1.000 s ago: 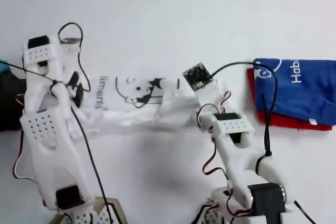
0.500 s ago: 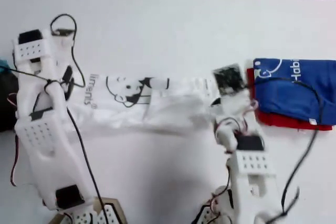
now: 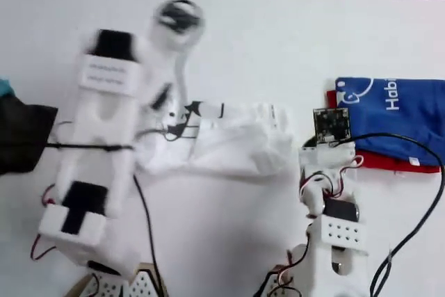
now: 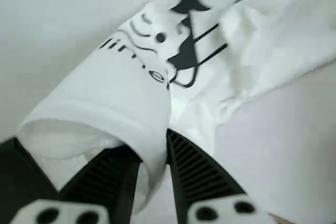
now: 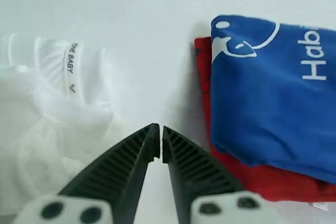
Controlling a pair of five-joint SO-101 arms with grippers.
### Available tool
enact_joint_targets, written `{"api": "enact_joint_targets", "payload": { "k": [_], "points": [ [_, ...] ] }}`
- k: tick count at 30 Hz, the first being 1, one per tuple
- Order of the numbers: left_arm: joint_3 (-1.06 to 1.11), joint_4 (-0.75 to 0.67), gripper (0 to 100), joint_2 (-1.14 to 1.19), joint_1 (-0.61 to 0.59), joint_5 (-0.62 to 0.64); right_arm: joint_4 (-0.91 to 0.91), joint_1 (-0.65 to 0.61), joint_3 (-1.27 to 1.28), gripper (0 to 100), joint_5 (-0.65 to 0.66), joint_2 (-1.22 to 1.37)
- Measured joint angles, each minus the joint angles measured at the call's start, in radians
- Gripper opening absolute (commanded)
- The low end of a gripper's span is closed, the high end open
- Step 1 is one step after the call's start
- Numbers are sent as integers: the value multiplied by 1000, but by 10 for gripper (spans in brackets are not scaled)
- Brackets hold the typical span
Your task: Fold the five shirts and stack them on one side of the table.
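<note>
A white shirt [image 3: 236, 140] with a black cartoon print lies bunched at the table's middle. My left gripper [image 4: 157, 140] is shut on a rolled fold of the white shirt [image 4: 121, 93], held above the rest of the cloth. The left arm [image 3: 104, 123] hangs over the shirt's left part. My right gripper [image 5: 160, 135] is shut with nothing in it, over bare table between the white shirt [image 5: 52, 108] and the stack. A folded blue shirt [image 3: 396, 116] [image 5: 268, 98] lies on a folded red shirt [image 3: 389, 161] [image 5: 236, 166] at the right edge.
A black garment [image 3: 21, 133] and a teal scrap [image 3: 3, 88] lie at the table's left edge. The right arm [image 3: 327, 172] stands beside the stack, trailing black cables [image 3: 410, 172]. Open white table [image 3: 278, 39] stretches along the far side.
The left arm has swung right, carrying the shirt's left end over toward the middle. The right arm has moved right off the shirt, which went from stretched out to bunched.
</note>
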Motion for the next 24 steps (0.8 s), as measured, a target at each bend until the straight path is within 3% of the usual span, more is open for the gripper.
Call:
{"api": "enact_joint_targets", "payload": {
  "k": [4,12,17,24],
  "points": [
    [-100,-3,24,21,147,0,-12,69,-86,21,-77,166],
    [-471,-3,24,330,264,0,-12,198,-350,21,-143,575],
    [-595,-3,24,463,358,0,-2,218,-387,21,-189,621],
    [-609,-5,24,552,454,0,-2,218,-387,21,-198,621]
  ]
}}
